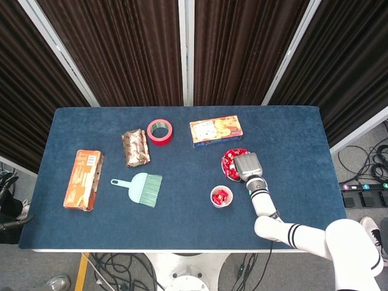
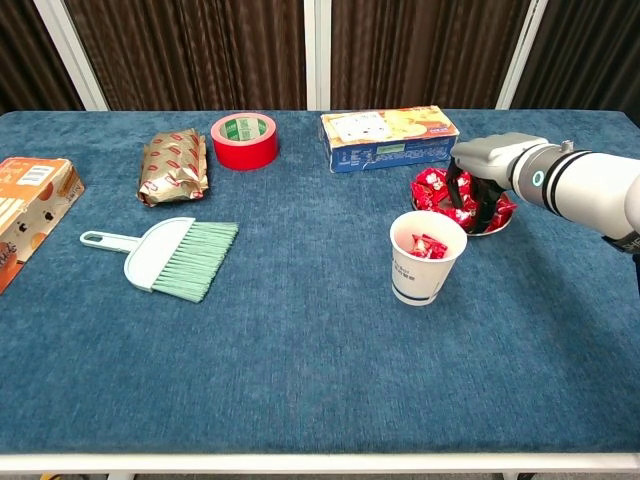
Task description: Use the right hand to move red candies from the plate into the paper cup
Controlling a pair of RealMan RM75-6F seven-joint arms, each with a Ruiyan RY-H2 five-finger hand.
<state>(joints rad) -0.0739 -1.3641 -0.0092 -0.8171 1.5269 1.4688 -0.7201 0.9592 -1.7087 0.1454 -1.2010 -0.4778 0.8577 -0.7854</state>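
A small plate (image 2: pixel 497 228) piled with red candies (image 2: pixel 433 186) sits right of the table's centre; in the head view the plate (image 1: pixel 226 159) is partly covered. My right hand (image 2: pixel 480 172) hangs over it, its dark fingers (image 2: pixel 461 196) pointing down into the pile. From above the right hand (image 1: pixel 247 166) covers the plate's right half. Whether a candy is pinched between the fingers is hidden. The white paper cup (image 2: pixel 427 258) stands just in front and left of the plate with a few red candies inside, also seen from above as the cup (image 1: pixel 221 196). My left hand is out of both views.
A blue-and-orange box (image 2: pixel 390 138) lies just behind the plate. Further left are a red tape roll (image 2: pixel 244 140), a foil snack bag (image 2: pixel 174 165), a green dustpan brush (image 2: pixel 165 257) and an orange box (image 2: pixel 25 215) at the left edge.
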